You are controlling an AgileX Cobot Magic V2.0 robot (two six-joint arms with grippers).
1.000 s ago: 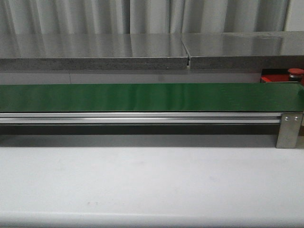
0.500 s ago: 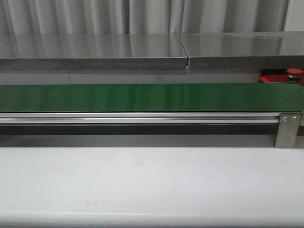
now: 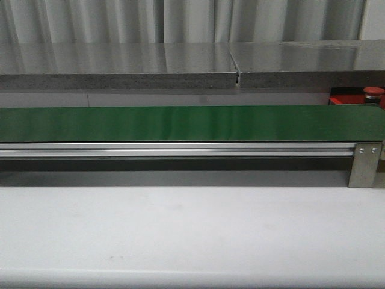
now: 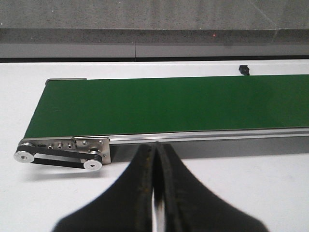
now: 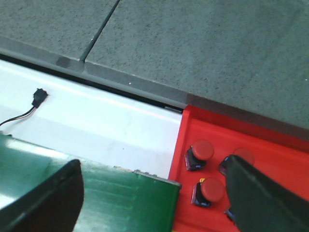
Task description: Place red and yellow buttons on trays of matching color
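Front view: green belt [image 3: 192, 123] runs the full width of the white table [image 3: 192, 229], nothing on it. No arm in this view. At the far right, behind the belt end, a sliver of the red tray [image 3: 346, 99] shows with one red button [image 3: 374, 92] poking up.

Left gripper [image 4: 155, 159]: fingers pressed together, holding nothing, hanging over the table on the near side of the belt, close to its pulley end [image 4: 58, 152]. Belt [image 4: 169, 104] bare here too. Small black connector [image 4: 244, 70] sits on the table beyond the belt.

Right gripper [image 5: 154, 183]: fingers spread wide apart, nothing between them. One finger [image 5: 48, 198] is over the belt end [image 5: 96, 193], the other [image 5: 260, 193] over the tray [image 5: 270, 140]. The tray lies just past the belt end, against the grey ledge [image 5: 193, 48].

Buttons on the tray: one [image 5: 200, 152] nearest the ledge, one [image 5: 208, 191] near the belt end, a third [image 5: 239, 157] partly hidden by the right finger. All red caps. A black connector with wires [image 5: 36, 99] lies on the table behind the belt.
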